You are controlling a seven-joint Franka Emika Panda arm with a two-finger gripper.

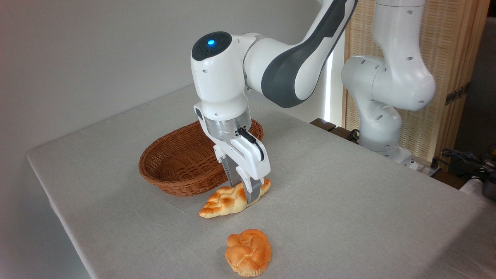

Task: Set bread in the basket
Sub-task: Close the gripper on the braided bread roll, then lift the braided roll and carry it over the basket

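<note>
The bread (223, 203), a pale golden braided loaf with pointed ends, lies on the table just in front of the basket. My gripper (244, 193) has come down over its right half. One finger (252, 192) presses the near side and the other stands behind the loaf, and the gripper is still closing on it. The loaf still rests on the cloth. The oval brown wicker basket (174, 170) sits right behind the loaf with nothing in it, and my wrist hides part of its right rim.
A round, darker orange knotted bun (248, 252) lies nearer the front edge, a short way from the loaf. The arm's base (381, 135) stands at the table's back right, with cables beside it. The table's left edge (58, 209) runs close to the basket.
</note>
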